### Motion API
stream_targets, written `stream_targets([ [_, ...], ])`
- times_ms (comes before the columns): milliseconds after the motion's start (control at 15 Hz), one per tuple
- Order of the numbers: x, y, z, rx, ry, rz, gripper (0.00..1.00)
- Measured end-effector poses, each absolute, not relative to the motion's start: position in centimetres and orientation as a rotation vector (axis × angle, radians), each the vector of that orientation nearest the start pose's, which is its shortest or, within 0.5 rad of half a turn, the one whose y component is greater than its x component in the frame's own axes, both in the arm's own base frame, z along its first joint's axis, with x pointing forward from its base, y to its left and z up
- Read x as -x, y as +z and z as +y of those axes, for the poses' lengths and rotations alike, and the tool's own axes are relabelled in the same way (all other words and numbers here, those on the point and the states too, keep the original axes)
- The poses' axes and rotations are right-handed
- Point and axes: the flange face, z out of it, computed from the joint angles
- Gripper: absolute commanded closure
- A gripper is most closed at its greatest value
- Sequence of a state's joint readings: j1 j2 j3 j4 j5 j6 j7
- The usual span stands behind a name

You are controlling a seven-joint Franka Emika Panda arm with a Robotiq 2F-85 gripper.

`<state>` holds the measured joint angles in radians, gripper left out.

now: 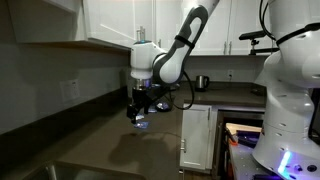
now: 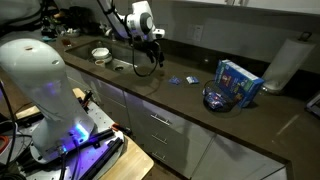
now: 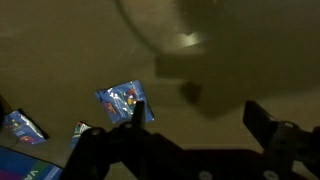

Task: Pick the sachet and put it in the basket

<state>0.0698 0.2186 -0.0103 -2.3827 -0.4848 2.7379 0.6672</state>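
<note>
Two small blue-and-white sachets lie flat on the dark countertop, one beside the other. In the wrist view one sachet lies just by my left finger, and the second sachet is partly hidden behind that finger. My gripper is open and empty, hovering above the counter; it also shows in both exterior views. The dark wire basket stands on the counter beyond the sachets, next to a tall blue container.
A paper towel roll stands behind the blue container. A white bowl and a sink lie near the arm's base. The counter's front edge drops to white drawers. Wall cabinets hang above.
</note>
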Motion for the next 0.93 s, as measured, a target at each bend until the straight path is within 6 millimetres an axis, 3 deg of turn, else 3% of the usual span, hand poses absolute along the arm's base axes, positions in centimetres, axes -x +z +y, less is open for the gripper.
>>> stream_targets([
  [400, -53.9, 21.8, -0.8, 3.271, -0.367, 0.439, 0.00],
  [467, -54.4, 21.2, -1.6, 3.271, -0.368, 0.468, 0.08],
  [533, -54.9, 20.6, -2.2, 3.270, -0.361, 0.496, 0.09],
  [600, -55.4, 19.9, -2.6, 3.268, -0.351, 0.523, 0.19],
  [667, -55.7, 19.2, -2.8, 3.270, -0.339, 0.539, 0.14],
  [733, -55.8, 18.3, -2.9, 3.273, -0.323, 0.551, 0.26],
  [800, -55.9, 17.5, -2.9, 3.274, -0.307, 0.563, 0.29],
  [867, -56.0, 16.7, -2.8, 3.277, -0.292, 0.572, 0.25],
  [933, -56.1, 16.0, -2.6, 3.280, -0.280, 0.578, 0.31],
])
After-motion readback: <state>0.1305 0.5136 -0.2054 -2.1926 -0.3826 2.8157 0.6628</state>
